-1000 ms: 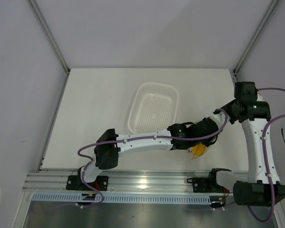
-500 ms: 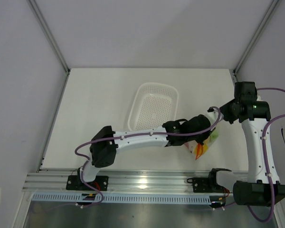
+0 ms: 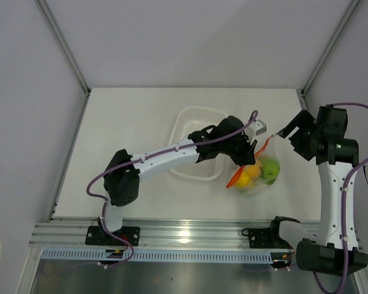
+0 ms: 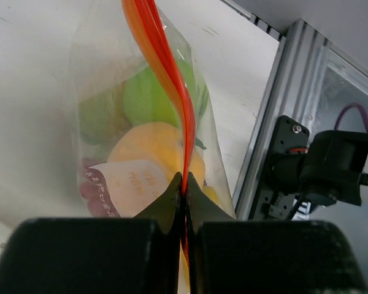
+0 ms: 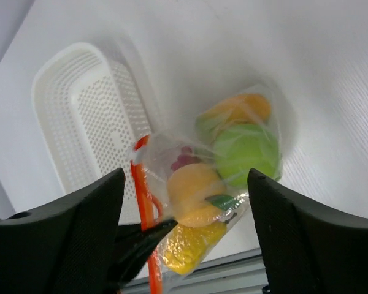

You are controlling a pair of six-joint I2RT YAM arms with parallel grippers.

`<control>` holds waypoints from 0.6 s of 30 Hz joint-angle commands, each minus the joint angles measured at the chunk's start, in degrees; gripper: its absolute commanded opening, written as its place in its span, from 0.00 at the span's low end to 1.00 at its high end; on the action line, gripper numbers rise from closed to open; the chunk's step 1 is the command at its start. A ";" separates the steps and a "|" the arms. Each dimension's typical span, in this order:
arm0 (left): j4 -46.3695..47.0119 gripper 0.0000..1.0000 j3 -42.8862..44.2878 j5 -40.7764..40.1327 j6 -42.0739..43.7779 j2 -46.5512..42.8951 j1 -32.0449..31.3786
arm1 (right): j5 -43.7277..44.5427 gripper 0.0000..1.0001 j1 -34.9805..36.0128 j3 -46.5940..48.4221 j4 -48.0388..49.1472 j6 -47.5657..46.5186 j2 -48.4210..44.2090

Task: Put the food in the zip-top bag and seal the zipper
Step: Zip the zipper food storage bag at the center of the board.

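Observation:
The clear zip-top bag (image 3: 257, 174) hangs right of the basket with the food inside: a green apple (image 3: 270, 170), an orange-yellow mango (image 5: 193, 190), red grapes (image 5: 183, 160) and a yellow fruit (image 5: 193, 245). My left gripper (image 3: 248, 147) is shut on the orange-red zipper (image 4: 165, 67); in the left wrist view the strip runs up from between the closed jaws of that gripper (image 4: 184, 181). My right gripper (image 3: 294, 130) stands open to the right of the bag, holding nothing. In the right wrist view the bag (image 5: 233, 159) lies beyond the spread fingers (image 5: 80, 226).
A white perforated basket (image 3: 187, 125) sits at the middle of the table, partly under my left arm. The aluminium rail (image 3: 190, 234) runs along the near edge. Grey walls close in the back and both sides.
My left gripper has shut on the zipper. My right gripper has opened and let go.

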 commanded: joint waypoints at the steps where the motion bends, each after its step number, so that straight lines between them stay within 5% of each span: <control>1: -0.21 0.01 -0.16 13.71 1.36 -3.98 1.55 | -11.12 0.84 0.01 -0.38 4.27 -9.17 -4.22; 8: -0.48 0.01 -1.75 28.11 4.61 -5.21 3.31 | -24.86 0.83 1.50 -10.13 11.65 -14.55 -11.87; 18: 1.72 0.01 -7.45 32.71 -1.08 -11.27 3.84 | -26.02 0.79 3.26 -9.53 11.13 -16.22 -15.22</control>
